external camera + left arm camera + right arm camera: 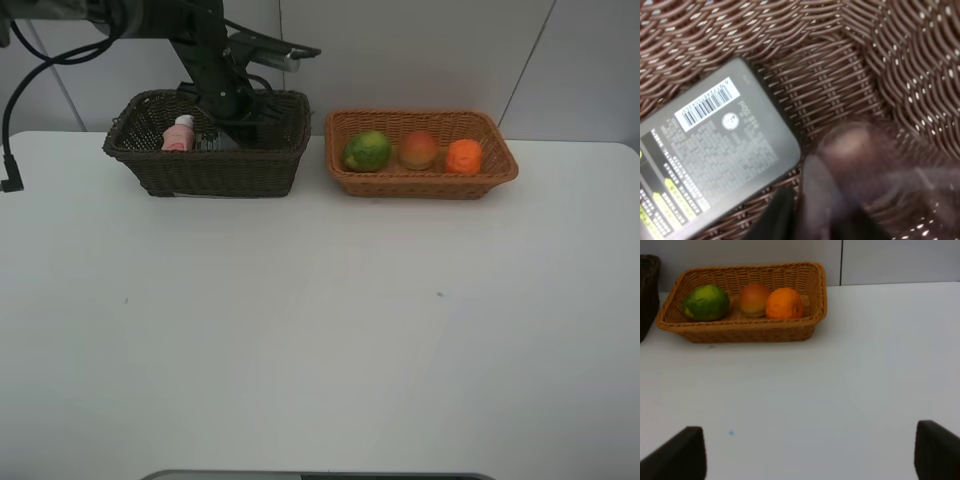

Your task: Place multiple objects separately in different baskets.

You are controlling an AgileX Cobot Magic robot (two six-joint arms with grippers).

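Observation:
The dark brown basket point(215, 170) stands at the back left, and my left gripper point(232, 120) reaches down into it. A small pink bottle point(179, 135) stands in its left half. In the left wrist view the dark grey bottle point(715, 160) lies label up on the woven floor. A blurred translucent mauve shape point(855, 165) sits close in front of the camera. The orange-tan basket point(425, 183) holds the green-yellow fruit point(367, 151), the peach point(418, 149) and the orange point(463, 156). My right gripper point(810, 455) hangs open over the bare table.
The white table point(320, 330) spreads in front of both baskets. A black cable point(10, 150) hangs at the far left edge. The two baskets stand side by side against the back wall with a small gap between them.

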